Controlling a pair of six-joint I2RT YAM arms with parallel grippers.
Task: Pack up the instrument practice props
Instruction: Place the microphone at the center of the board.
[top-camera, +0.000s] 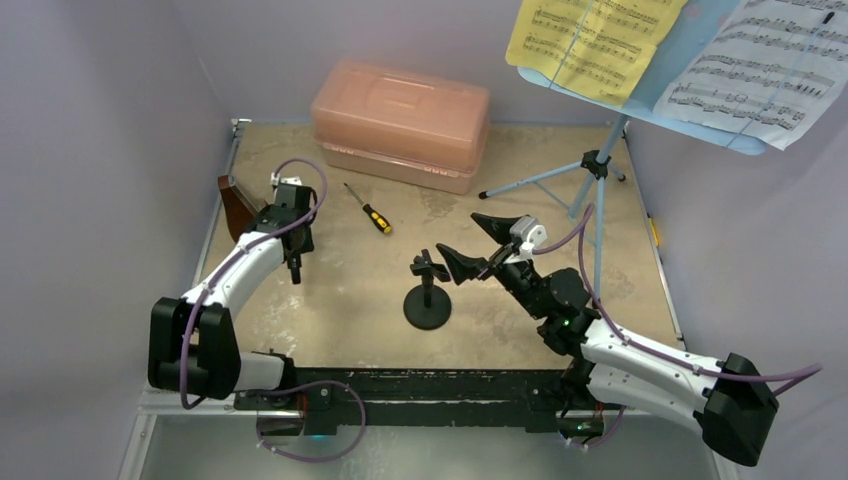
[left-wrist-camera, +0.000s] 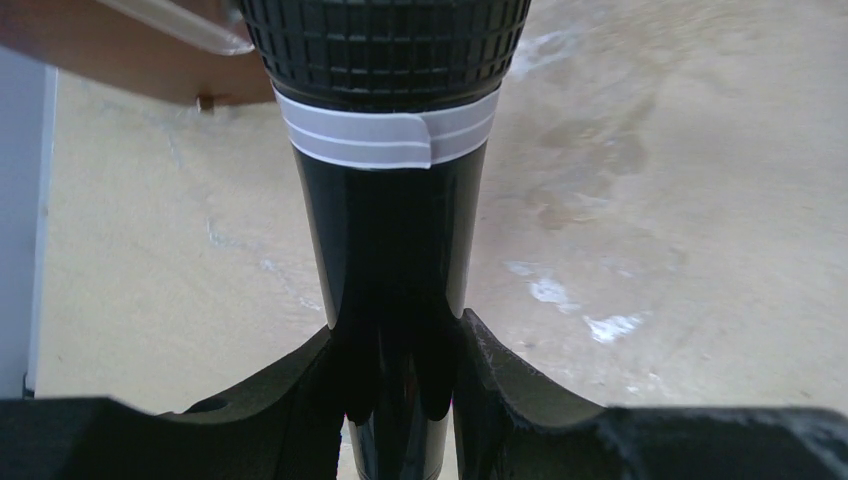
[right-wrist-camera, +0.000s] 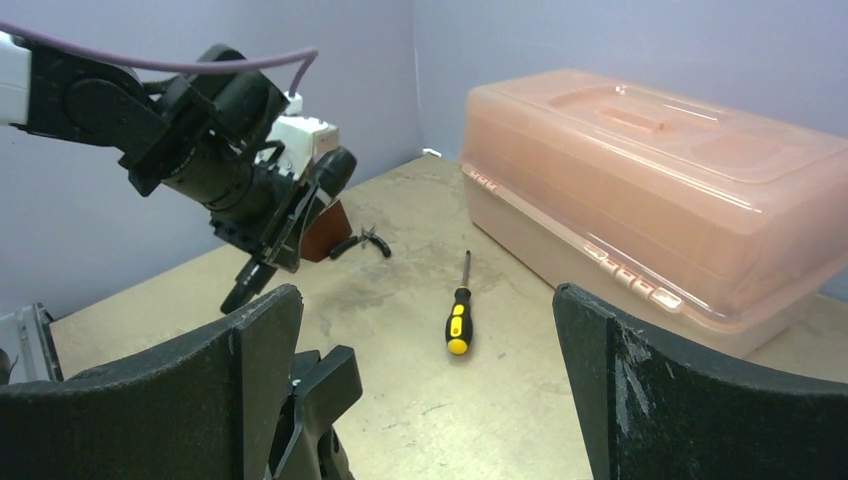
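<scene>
Partly closed, the left gripper (left-wrist-camera: 395, 340) clamps the smooth handle of a black mesh-headed microphone (left-wrist-camera: 385, 230) with a white tape band, at nine o'clock over the tabletop (top-camera: 340, 290), beside the brown wooden pyramid metronome (top-camera: 235, 205). The right gripper (top-camera: 482, 245) gapes wide and empty just beside the black round-based holder post (top-camera: 428, 300) at centre. The translucent pink plastic case (top-camera: 400, 120) at twelve o'clock looks shut. The glossy handle could slip; open jaws could topple the post.
</scene>
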